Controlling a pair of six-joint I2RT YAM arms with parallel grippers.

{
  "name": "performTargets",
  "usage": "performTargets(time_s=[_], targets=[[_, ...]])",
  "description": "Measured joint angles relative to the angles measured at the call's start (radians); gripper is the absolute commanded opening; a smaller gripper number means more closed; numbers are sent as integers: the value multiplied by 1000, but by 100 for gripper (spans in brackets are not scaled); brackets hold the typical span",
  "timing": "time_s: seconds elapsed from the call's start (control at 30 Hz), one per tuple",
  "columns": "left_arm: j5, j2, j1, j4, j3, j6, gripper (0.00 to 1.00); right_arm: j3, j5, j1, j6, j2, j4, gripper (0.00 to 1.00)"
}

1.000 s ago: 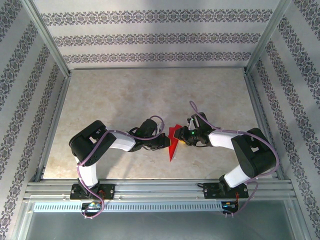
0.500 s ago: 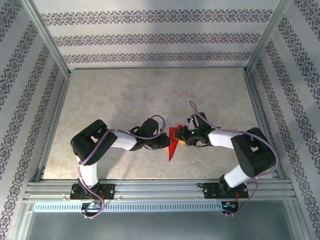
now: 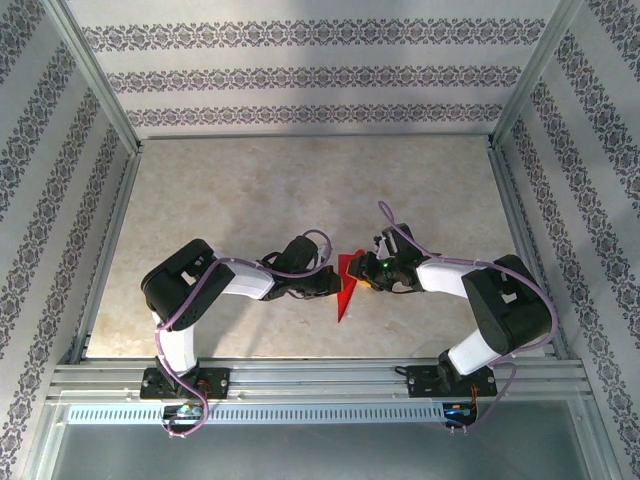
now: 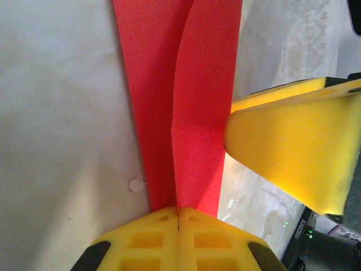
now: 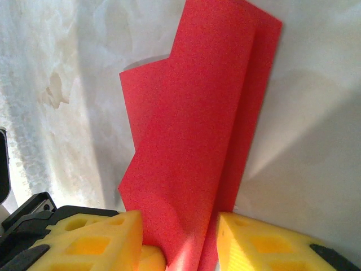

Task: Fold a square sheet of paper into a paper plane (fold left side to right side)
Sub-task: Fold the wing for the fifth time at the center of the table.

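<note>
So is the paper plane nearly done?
Partly. The red paper is already folded into a narrow, pointed strip with a long crease. The left gripper pinches one end; the right gripper has its jaws apart around the other side. The wings don't look finished yet.

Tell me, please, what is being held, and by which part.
The left gripper pinches the red paper at the edge where its crease ends; the right gripper straddles it, jaws apart.

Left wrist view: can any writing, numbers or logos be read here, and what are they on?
Unreadable: small light print directly on the dark housing, lower right, too blurred.
None on the red folded paper or the yellow foam fingers.
</note>
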Motion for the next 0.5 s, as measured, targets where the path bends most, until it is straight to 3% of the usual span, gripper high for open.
performTargets(time_s=[0.5], targets=[[-19,0,-7,-4,-1,0,4,-13,27,13,1,-18,15,42]])
